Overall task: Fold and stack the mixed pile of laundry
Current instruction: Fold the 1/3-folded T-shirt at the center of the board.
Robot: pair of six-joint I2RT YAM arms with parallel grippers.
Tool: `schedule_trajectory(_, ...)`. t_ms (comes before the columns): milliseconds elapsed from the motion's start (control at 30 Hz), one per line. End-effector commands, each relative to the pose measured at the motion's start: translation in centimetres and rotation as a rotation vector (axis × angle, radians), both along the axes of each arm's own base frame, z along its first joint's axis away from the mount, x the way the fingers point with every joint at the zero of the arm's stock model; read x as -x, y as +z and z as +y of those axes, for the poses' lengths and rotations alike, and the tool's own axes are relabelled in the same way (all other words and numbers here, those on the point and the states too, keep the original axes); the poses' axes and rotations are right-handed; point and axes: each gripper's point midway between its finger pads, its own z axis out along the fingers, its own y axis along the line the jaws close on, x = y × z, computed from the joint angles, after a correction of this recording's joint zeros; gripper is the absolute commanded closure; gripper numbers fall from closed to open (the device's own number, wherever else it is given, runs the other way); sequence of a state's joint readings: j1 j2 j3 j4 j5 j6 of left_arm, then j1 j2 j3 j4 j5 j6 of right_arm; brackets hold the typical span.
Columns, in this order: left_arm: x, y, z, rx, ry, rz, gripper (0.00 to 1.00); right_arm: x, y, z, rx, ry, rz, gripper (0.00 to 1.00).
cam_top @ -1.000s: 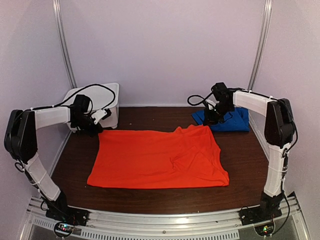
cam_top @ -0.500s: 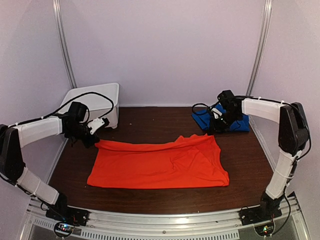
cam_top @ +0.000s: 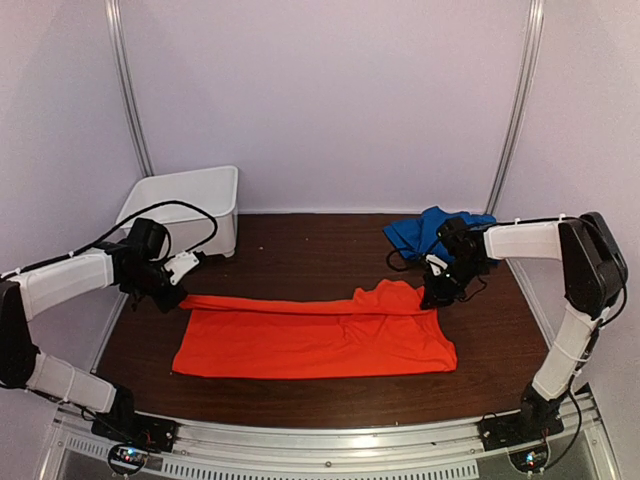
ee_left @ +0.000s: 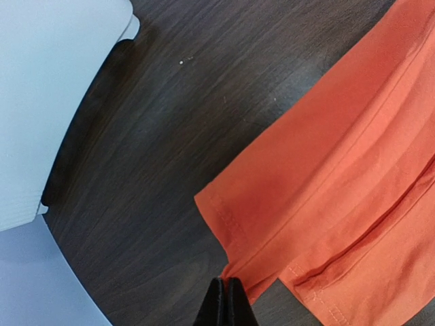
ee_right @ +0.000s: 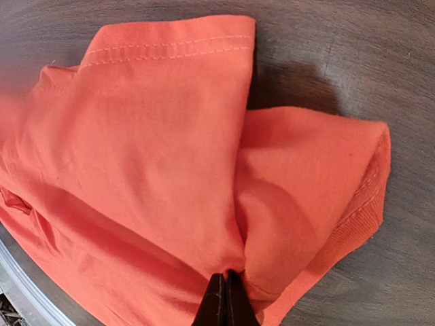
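The orange-red T-shirt [cam_top: 310,335] lies across the middle of the dark table, its far edge folded toward the near edge. My left gripper [cam_top: 178,297] is shut on the shirt's far-left corner; in the left wrist view the closed tips [ee_left: 228,292] pinch the hem of the orange cloth [ee_left: 340,170]. My right gripper [cam_top: 432,296] is shut on the shirt's far-right edge; in the right wrist view the tips [ee_right: 226,288] pinch bunched orange cloth [ee_right: 170,156]. The royal-blue garment [cam_top: 425,230] lies crumpled at the back right, behind the right arm.
A white plastic bin [cam_top: 190,200] stands at the back left corner and shows in the left wrist view [ee_left: 47,102]. Metal frame posts and pale walls close in the table. Dark tabletop [cam_top: 310,255] shows between bin and blue garment.
Both grippers have pulled the shirt's far edge toward the near side, so the shirt now lies folded narrower. The right gripper left the blue garment's spot and came forward.
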State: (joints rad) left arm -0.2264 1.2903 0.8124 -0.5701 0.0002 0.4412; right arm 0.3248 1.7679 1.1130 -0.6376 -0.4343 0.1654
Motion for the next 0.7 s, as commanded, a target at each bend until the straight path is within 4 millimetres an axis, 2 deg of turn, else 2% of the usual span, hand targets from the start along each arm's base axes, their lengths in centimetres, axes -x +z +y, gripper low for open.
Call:
schedule_trajectory(0, -0.4, -0.9, 0.1, 0.000, 0.034, 0.027, 1.00, -1.1, 1.2, 0.2, -0.011, -0.012, -0.061, 1.00)
schedule_trajectory(133, -0.7, -0.1, 0.1, -0.004, 0.034, 0.029, 1.00, -1.7, 2.5, 0.2, -0.003, -0.006, -0.077, 1.00)
schedule_trajectory(267, 0.1, 0.3, 0.0, 0.002, 0.012, 0.021, 1.00, -1.7, 3.9, -0.1, 0.006, -0.008, -0.096, 1.00)
schedule_trajectory(367, 0.7, -0.4, 0.1, -0.002, 0.013, 0.036, 1.00, -1.7, 3.3, 0.1, 0.000, -0.011, -0.086, 1.00)
schedule_trajectory(500, 0.9, -1.4, -0.7, 0.028, -0.003, 0.061, 1.00, -1.6, 1.2, 0.2, 0.005, -0.005, -0.050, 1.00)
schedule_trajectory(667, 1.5, -3.0, -1.5, -0.007, -0.044, 0.108, 1.00, -0.9, 0.7, 0.5, -0.011, 0.020, -0.030, 1.00)
